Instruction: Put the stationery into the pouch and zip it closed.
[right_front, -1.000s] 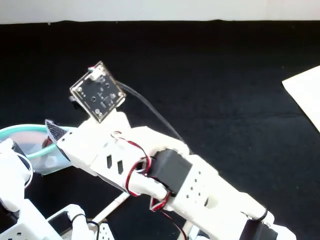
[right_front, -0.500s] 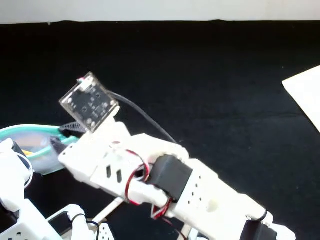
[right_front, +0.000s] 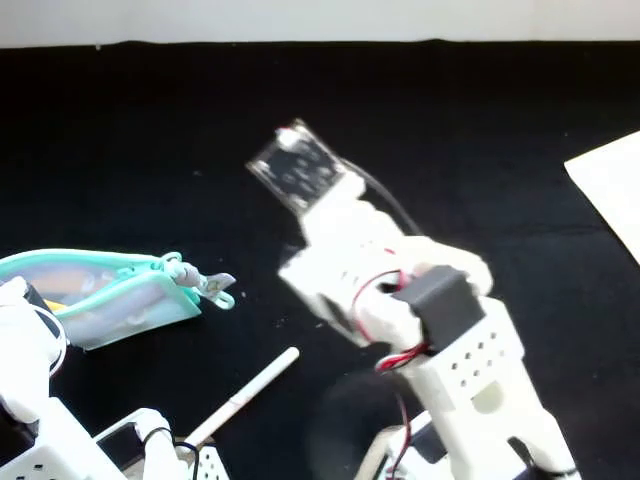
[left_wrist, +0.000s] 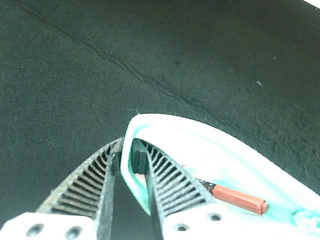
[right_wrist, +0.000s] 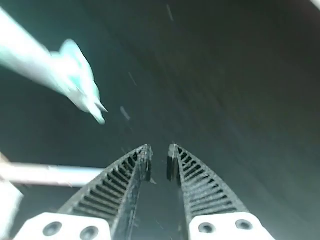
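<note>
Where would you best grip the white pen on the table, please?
Take the white pen at mid-shaft from straight above, with the jaws set across its slant. It lies flat and bare there, apart from the pouch.

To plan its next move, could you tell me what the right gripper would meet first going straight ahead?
Probably bare black cloth ahead of the right gripper; the zip pull sits off that line, though depth is unclear.

Robot lab tabletop, black cloth (right_front: 480, 130) (white arms (right_front: 450, 340))
</note>
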